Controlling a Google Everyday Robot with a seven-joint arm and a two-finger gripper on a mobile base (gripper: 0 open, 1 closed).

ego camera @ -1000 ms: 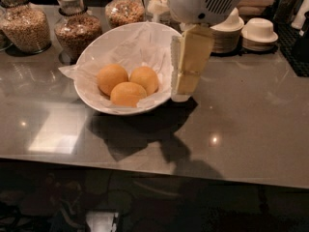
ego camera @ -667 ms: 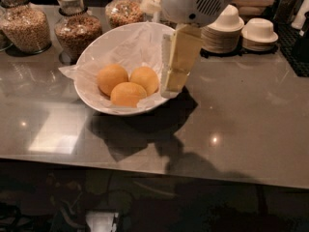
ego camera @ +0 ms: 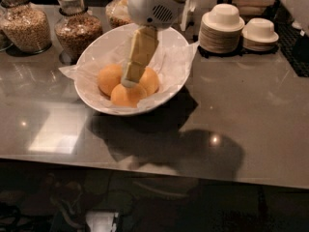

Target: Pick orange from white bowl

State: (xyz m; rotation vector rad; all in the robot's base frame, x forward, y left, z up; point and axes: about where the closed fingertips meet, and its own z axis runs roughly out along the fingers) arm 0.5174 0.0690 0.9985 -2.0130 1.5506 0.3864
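Observation:
The white bowl (ego camera: 170, 88) sits tilted on the dark counter, lined with crumpled white paper. Three round orange fruits lie in it close together. The orange (ego camera: 126, 96) at the front is slightly paler; a second fruit (ego camera: 109, 78) lies to its left and a third (ego camera: 151, 82) to its right. My gripper (ego camera: 128, 82) reaches down toward the bowl from the white arm head (ego camera: 154, 6) above. Its cream tip hovers above the front orange, where the fruits meet, and it hides part of the right fruit.
Glass jars of grain (ego camera: 25, 25) (ego camera: 77, 28) stand behind the bowl at the left. Stacks of small white bowls and plates (ego camera: 222, 28) (ego camera: 259, 30) stand at the back right. The counter's front edge (ego camera: 154, 170) runs below the bowl's shadow.
The gripper has swung left from the bowl's right rim and come over the bowl, still above the fruits. The fruits and bowl have not moved.

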